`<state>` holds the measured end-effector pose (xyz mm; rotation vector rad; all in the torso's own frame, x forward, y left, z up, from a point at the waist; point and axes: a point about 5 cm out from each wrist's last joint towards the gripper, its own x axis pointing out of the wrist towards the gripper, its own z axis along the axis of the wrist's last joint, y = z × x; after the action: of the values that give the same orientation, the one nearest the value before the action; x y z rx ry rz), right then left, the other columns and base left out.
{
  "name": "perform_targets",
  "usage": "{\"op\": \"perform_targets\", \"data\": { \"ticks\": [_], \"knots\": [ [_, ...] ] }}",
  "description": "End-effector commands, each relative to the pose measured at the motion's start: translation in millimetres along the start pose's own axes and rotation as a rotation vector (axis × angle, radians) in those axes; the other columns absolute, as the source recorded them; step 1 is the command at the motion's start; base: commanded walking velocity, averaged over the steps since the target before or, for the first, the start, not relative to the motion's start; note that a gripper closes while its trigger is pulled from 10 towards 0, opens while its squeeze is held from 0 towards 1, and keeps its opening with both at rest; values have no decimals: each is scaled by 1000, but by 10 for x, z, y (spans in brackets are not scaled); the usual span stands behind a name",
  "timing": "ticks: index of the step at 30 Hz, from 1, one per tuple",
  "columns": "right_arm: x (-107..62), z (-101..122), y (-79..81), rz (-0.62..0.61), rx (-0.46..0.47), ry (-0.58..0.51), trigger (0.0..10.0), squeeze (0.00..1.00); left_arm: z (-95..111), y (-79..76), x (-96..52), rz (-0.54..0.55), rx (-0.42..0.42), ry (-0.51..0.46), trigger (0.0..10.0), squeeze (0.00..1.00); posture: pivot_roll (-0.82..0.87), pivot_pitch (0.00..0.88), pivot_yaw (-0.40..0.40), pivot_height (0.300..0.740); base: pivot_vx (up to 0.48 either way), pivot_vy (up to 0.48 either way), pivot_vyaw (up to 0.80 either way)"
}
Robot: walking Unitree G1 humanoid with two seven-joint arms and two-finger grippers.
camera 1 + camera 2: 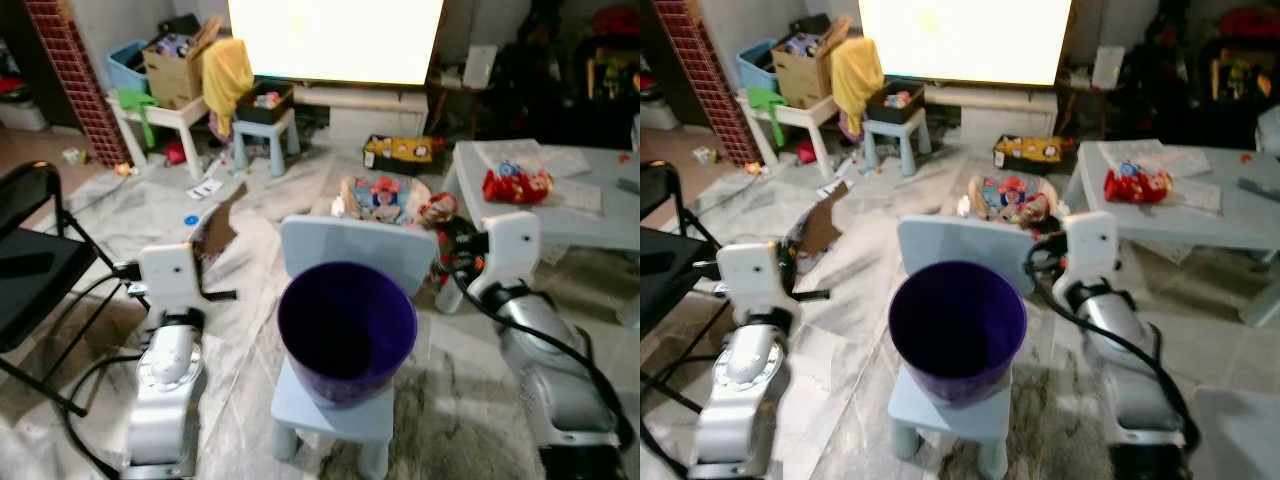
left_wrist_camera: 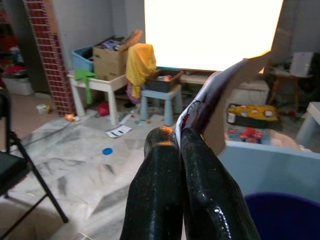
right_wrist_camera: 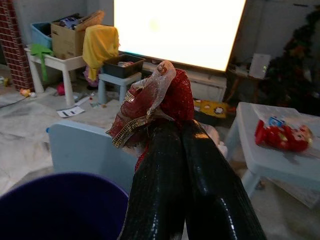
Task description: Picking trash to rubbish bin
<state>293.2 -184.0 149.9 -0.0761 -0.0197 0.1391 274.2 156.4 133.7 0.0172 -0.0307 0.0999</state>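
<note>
A purple rubbish bin [image 1: 345, 385] stands empty on the seat of a small light-blue chair [image 1: 340, 245] right in front of me. My left gripper [image 2: 180, 134] is shut on a flat piece of brown cardboard [image 2: 227, 90], held up to the left of the bin; the cardboard [image 1: 216, 233] also shows in the left eye view. My right gripper [image 3: 175, 125] is shut on a crumpled red and gold wrapper [image 3: 152, 97], raised to the right of the chair back, just beyond the bin's rim.
A black folding chair [image 1: 30, 262] stands close on my left. On the right is a light-blue table [image 1: 575, 225] bearing a red toy [image 1: 515, 185]. Toys [image 1: 385, 195] lie behind the chair. Further back are a white table [image 1: 170, 115], a stool [image 1: 265, 130] and a bright screen [image 1: 335, 40].
</note>
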Motion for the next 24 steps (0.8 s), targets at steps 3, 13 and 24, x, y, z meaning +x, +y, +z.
{"op": "perform_targets", "data": {
  "ticks": [3,13,24],
  "knots": [
    [-7,78,55,12,-5,-31,0,0,-15,47,12,11,5,5,10000,0,50,0,-3,740,0,0,-800],
    [7,91,82,25,-9,-35,235,0,-15,74,19,27,-2,3,10000,0,58,0,-10,740,0,0,-480],
    [54,128,185,82,-29,-54,0,0,-7,95,1,31,-9,-1,10000,0,64,0,-14,740,0,0,0]
  ]
}}
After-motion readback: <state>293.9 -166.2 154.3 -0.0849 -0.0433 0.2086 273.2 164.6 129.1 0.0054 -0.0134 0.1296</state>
